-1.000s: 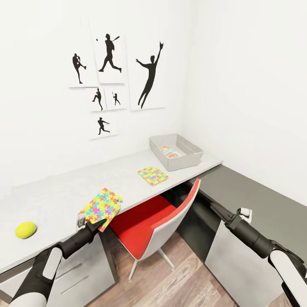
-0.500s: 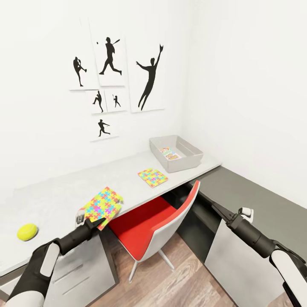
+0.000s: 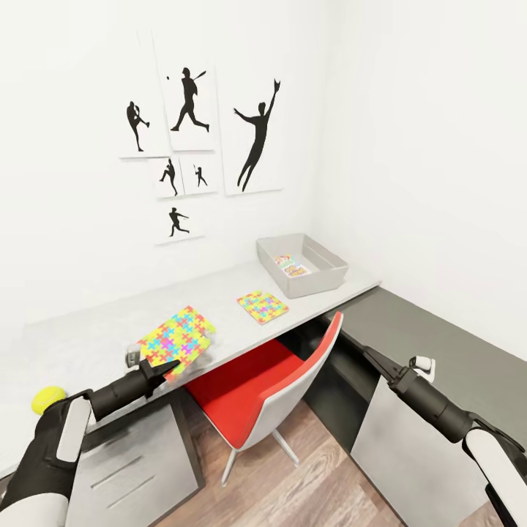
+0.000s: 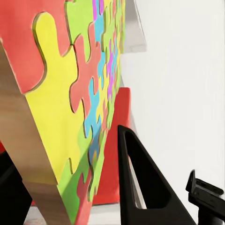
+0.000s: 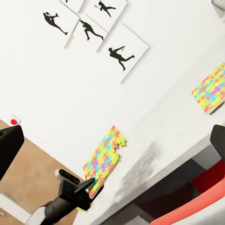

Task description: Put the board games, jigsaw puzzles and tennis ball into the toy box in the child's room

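While tilted above table (image 3: 95, 329), left arm's jaws grip jigsaw puzzle (image 3: 176, 339).

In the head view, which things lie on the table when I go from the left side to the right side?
Tennis ball → the jigsaw puzzle held by the left gripper, marked → the second jigsaw puzzle → toy box, all along the table.

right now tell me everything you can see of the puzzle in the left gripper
The jigsaw puzzle is a thin flat sheet of interlocked yellow, pink, blue, green and orange pieces with an uneven, notched edge. It is tilted, lifted above the table near its front edge. The left gripper pinches its near corner between its jaws.
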Controlling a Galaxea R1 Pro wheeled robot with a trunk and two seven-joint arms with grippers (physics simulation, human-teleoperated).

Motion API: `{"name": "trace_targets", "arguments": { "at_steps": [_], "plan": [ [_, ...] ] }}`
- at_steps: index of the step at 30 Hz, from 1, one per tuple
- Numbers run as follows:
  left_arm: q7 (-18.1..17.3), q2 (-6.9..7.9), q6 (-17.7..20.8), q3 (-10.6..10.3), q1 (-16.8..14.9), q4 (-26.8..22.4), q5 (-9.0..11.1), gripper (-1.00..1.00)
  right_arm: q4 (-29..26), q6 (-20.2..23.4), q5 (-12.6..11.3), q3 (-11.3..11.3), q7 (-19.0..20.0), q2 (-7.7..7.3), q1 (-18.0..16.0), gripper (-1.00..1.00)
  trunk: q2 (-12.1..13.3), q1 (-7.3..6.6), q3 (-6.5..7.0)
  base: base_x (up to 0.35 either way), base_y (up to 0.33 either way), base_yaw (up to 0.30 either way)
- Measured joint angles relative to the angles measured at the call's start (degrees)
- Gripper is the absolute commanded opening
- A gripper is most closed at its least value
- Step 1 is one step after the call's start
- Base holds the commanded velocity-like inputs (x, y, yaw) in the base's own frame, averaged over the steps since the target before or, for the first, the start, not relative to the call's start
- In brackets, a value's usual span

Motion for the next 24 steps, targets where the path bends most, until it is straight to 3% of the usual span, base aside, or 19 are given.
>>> {"name": "trace_targets", "arguments": {
  "at_steps": [7, 10, 12, 15, 19, 24],
  "plan": [
    [-0.2, 0.28, 0.4, -0.2, 0.0, -1.6, -0.1, -1.00, -0.1, 0.9, 0.1, 0.0, -0.2, -0.61, 0.0, 1.00, 2.8, -1.54, 1.26, 0.000, 0.000, 0.000],
    [-0.4, 1.83, 0.4, -1.4, -0.1, -1.7, 0.0, -1.00, -0.2, 2.4, 0.1, 0.0, -0.2, -0.76, 0.0, 1.00, 4.0, -2.20, 1.80, 0.000, 0.000, 0.000],
    [-2.2, 4.83, 0.4, -5.6, -0.1, -1.6, 0.8, -1.00, -0.5, 3.5, 0.2, -0.2, -0.2, -0.84, 0.0, 1.00, 4.8, -2.64, 2.16, 0.000, 0.000, 0.000],
    [-8.0, 8.08, 0.4, -10.8, -0.6, -1.0, 1.5, -1.00, -0.8, 3.8, 0.4, -0.5, 0.3, -0.87, 0.0, 1.00, 6.0, -3.30, 2.70, 0.000, 0.000, 0.000],
    [-14.2, 9.55, 0.4, -14.2, -1.7, 0.3, 1.2, -1.00, -0.7, 3.5, 0.6, -0.9, 3.6, -0.88, 0.0, 1.00, 7.6, -4.17, 3.41, 0.000, 0.000, 0.000],
    [-15.6, 9.81, 0.4, -14.9, -2.0, 0.8, 1.0, -1.00, -0.3, 3.4, 0.7, -2.8, 5.1, -0.82, 0.0, 1.00, 9.6, -5.27, 4.31, 0.000, 0.000, 0.000]
  ]
}}
